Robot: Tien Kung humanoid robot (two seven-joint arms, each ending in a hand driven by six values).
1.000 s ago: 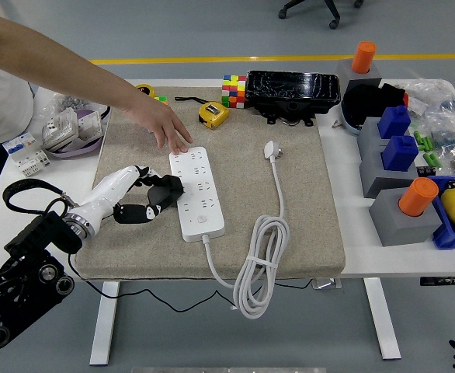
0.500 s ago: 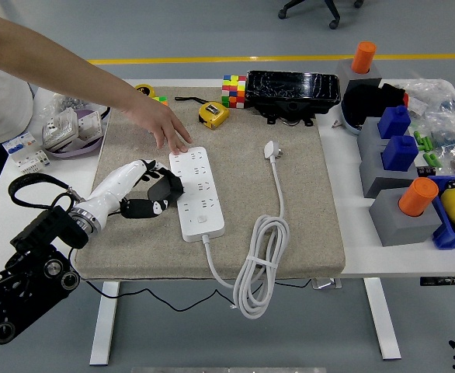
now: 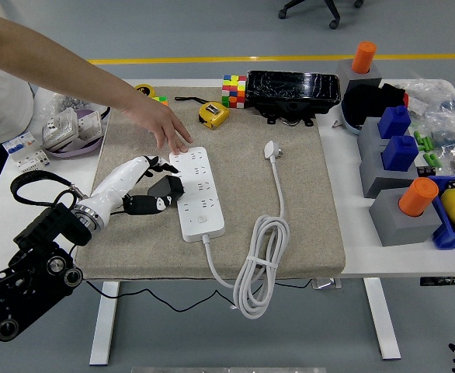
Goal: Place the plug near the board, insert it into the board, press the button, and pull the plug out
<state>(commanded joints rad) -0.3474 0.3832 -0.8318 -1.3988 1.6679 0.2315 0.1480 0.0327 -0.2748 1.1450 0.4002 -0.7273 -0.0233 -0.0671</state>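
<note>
While the person's hand (image 3: 164, 124) pins the far end of the power strip (image 3: 197, 193), the left hand (image 3: 151, 186) has slid a little further in along the strip's left edge, fingers loosely spread around the black plug. The strip's own white plug (image 3: 272, 150) lies untouched on the mat (image 3: 305, 210), well right of the strip, its cord coiled near. The right hand is just in view at the bottom right corner.
</note>
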